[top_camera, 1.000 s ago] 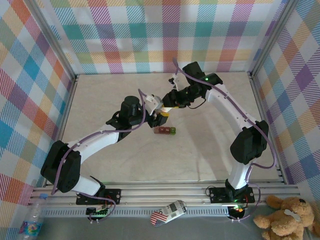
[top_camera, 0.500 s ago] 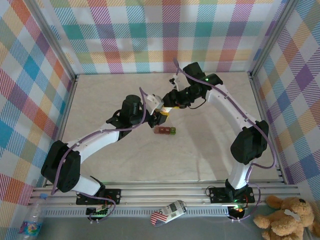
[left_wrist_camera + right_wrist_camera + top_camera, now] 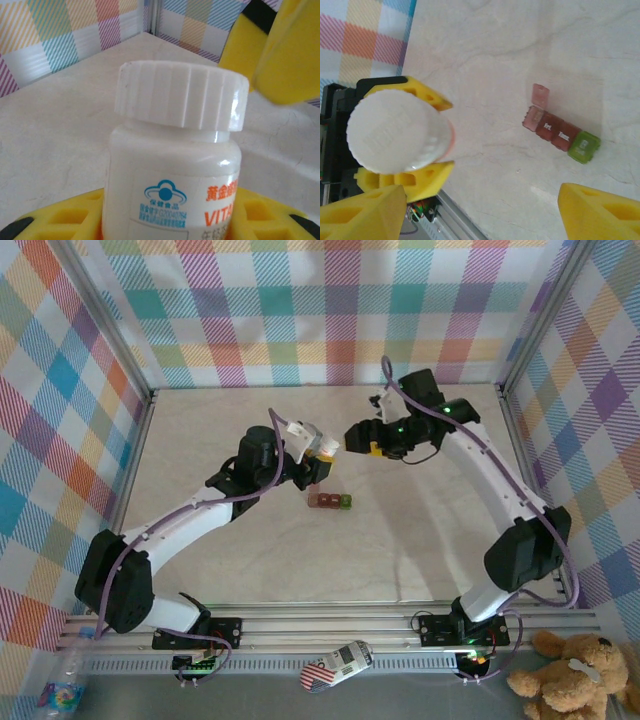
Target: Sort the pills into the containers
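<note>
The left claw [image 3: 318,452] is pinching the body of a white vitamin bottle [image 3: 170,165]. It holds the bottle upright and clear of the counter [image 3: 430,540], with its yellow pads [image 3: 417,92] on either side below the ribbed cap [image 3: 395,131]. Gripping low like this leaves the cap free, probably so the other arm can twist it off; the cap is still on.

The right claw [image 3: 357,437] hangs just beside the bottle top with its fingers [image 3: 362,215] spread wide and nothing between them. It looks ready either to take the cap or to back away.

The containers [image 3: 561,134] sit on the counter near and below the bottle, just toward the arm bases and apart from both claws. In the top view the row's long axis runs left to right, three dark red boxes and then the green one at the right end. The lid [image 3: 540,95] of the far-left red box stands open, which suggests that compartment is meant to get pills first.
</note>
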{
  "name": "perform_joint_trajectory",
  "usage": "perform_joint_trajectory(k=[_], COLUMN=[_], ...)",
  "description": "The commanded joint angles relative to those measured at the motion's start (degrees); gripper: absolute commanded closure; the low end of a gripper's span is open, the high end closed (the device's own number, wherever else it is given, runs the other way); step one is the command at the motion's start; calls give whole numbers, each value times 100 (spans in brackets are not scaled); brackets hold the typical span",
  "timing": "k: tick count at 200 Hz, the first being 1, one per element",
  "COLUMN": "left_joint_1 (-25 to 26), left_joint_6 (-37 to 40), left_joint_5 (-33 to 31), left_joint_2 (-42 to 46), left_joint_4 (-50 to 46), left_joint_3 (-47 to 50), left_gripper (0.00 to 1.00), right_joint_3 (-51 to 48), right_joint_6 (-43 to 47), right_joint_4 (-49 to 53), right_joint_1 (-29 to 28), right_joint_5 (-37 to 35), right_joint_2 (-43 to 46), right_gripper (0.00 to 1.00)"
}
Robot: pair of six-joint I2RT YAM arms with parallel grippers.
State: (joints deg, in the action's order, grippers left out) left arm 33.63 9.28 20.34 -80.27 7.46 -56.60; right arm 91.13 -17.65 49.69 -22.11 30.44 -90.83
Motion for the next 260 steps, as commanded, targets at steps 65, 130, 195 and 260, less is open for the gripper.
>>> perform_joint_trajectory(k=[65,130,195,260], left_joint_1=[30,23,30,30], left_joint_6=[118,-64,-197,-242], left_joint_5=[671,1086,1148,1179], left_joint_2=[-432,-711,-718,-657], left_joint_4=[-1083,-1175,-1063,-1041], left_joint_3=[-997,-1235,-1238,-1239], left_gripper=[100,100,100,100], right_joint_3=[-1558,-1457,-1418,-1345], right_joint_6=[-2074,-2290,-2284,-2225], right_joint_4=[-3014,-3145,-3170,-3150], right_joint_1=[69,-52,-248,-325], right_joint_5=[-179,-199,-162,-119], right_joint_2=[1245,997,756,574], right_gripper=[20,27,29,36])
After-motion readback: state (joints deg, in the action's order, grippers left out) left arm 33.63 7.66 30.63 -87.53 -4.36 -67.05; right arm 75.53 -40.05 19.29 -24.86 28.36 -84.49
